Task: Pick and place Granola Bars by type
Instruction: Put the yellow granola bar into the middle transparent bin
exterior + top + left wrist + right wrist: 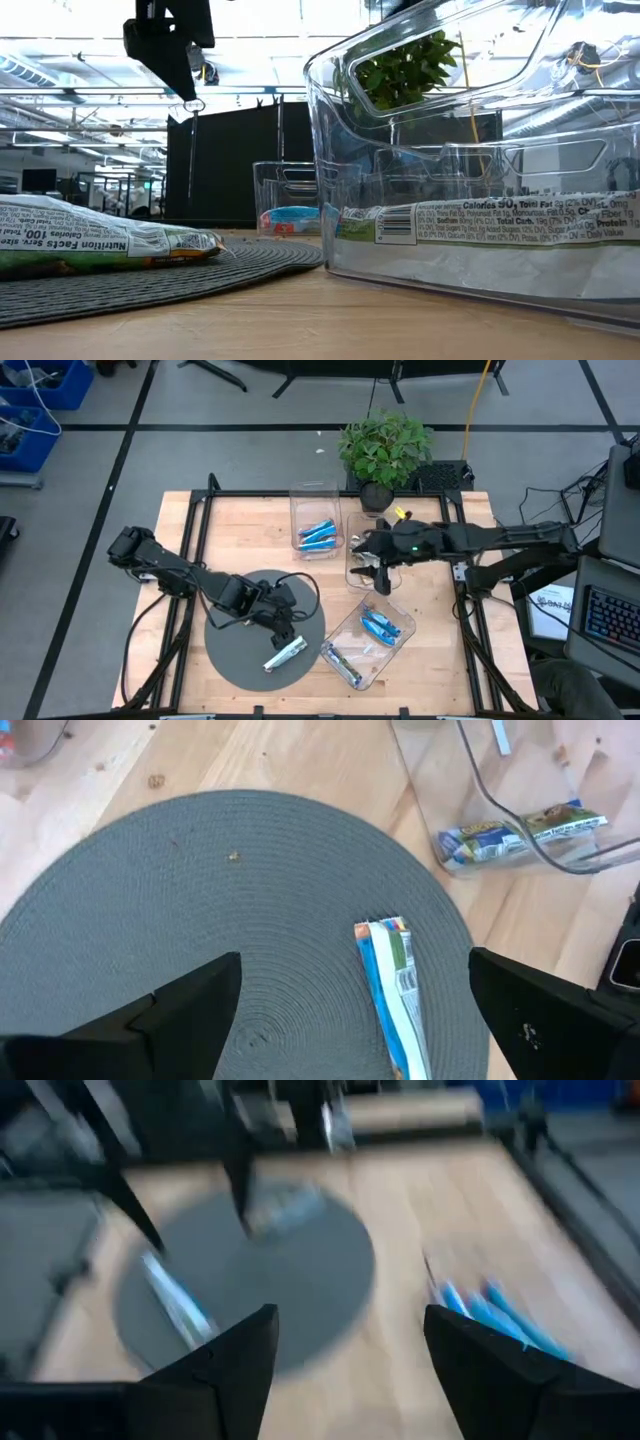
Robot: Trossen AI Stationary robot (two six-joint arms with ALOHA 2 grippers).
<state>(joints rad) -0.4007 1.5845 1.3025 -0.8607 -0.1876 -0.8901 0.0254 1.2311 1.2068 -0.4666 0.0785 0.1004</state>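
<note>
**Granola Bars split between three bins and the mat**

Granola Bars here are small foil-wrapped sticks. One silvery-white bar with green and blue print lies flat on the round grey mat at the near left of the desk; the low view shows its nutrition-facts panel. Bright blue bars sit in the far clear bin, beside the potted plant. More blue bars lie in the near tilted bin, and a pale bar with a printed label rests along that bin's near left wall. A third bin stands between these two, and its contents cannot be made out.

The left claw hangs over the mat just beside the silvery-white bar, its jaws spread wide and empty, the bar lying between the fingers in the wrist view. The right claw hovers over the middle bin, jaws parted and holding nothing.
</note>
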